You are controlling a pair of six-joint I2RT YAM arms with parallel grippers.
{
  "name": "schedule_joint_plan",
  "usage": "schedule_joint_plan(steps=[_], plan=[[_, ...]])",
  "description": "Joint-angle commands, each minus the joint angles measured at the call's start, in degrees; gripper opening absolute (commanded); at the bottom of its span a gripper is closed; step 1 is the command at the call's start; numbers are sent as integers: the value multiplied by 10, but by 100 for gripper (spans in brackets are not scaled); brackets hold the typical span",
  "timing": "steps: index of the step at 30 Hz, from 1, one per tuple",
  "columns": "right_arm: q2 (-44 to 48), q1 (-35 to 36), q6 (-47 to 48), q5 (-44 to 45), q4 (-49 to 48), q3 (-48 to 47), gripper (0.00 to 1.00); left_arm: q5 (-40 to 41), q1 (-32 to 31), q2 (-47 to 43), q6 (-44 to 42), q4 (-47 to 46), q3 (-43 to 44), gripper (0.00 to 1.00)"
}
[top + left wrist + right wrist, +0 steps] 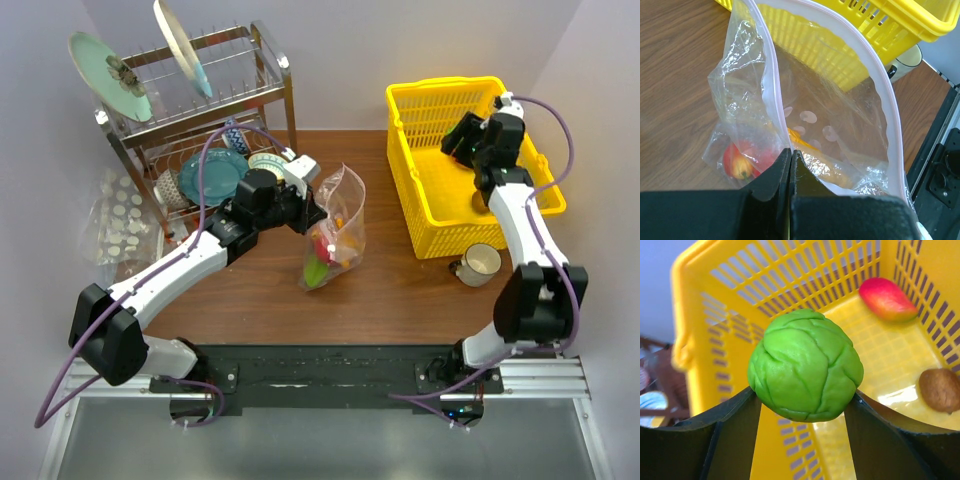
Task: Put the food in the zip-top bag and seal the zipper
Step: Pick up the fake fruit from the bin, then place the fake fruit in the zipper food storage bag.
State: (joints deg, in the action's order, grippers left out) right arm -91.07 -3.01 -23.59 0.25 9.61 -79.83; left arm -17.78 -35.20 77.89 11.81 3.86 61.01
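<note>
The zip-top bag stands upright near the middle of the worktop, a little toward the far edge. Its mouth gapes wide, and the pink zipper curves round the opening unsealed. Low inside it lie a red piece, a green piece and an orange piece, crowded together at the bottom.

The yellow basket fills the far right corner. On its floor rest a red-and-yellow fruit and a brown fruit, apart from each other. A cream mug stands just beside the basket's near wall, close to the right edge.

A metal dish rack occupies the far left corner, with plates leaning on its top tier and more crockery below. A clear bag of white discs lies by the left edge. The worktop is brown wood grain, and pale walls close it in at the back and sides.

The left tool is clenched on the bag's rim, its fingers pressed together over the pink strip on the side facing the rack. The right tool grips a green cabbage between its fingers, over the inside of the basket and clear of its floor, well apart from the bag.
</note>
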Motion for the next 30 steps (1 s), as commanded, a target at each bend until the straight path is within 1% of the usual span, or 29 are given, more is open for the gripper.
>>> schedule_joint_plan(steps=[1, 4, 5, 7, 8, 9, 10, 12, 13, 15, 18, 23, 30], plan=[[103, 5, -32, -102, -9, 50, 62, -9, 0, -13, 9, -31, 7, 0], [151, 9, -46, -166, -6, 78, 62, -5, 0, -13, 10, -31, 7, 0], [163, 11, -51, -210, -6, 88, 61, -3, 0, -13, 11, -31, 7, 0], [192, 21, -53, -258, -5, 103, 61, -5, 0, -13, 13, -30, 6, 0], [201, 26, -52, -297, -3, 108, 61, -7, 0, -12, 15, -30, 6, 0], [210, 26, -51, -314, -2, 113, 60, -7, 0, -12, 15, -30, 6, 0], [218, 54, -47, -328, 0, 121, 59, -11, 1, -12, 16, -31, 6, 0], [237, 77, -35, -356, 6, 127, 58, -14, 0, -11, 20, -31, 5, 0], [244, 105, -30, -362, 11, 129, 57, -18, 0, -12, 22, -31, 5, 0], [251, 131, -22, -380, 12, 128, 57, -23, 0, -14, 22, -31, 5, 0], [259, 176, -27, -396, 11, 122, 57, -34, 0, -22, 27, -50, 2, 0], [258, 222, -19, -386, 18, 122, 57, -49, 0, -41, 31, -59, -4, 0], [226, 295, 24, -321, 80, 97, 56, -63, 0, -70, 36, -70, -14, 0]])
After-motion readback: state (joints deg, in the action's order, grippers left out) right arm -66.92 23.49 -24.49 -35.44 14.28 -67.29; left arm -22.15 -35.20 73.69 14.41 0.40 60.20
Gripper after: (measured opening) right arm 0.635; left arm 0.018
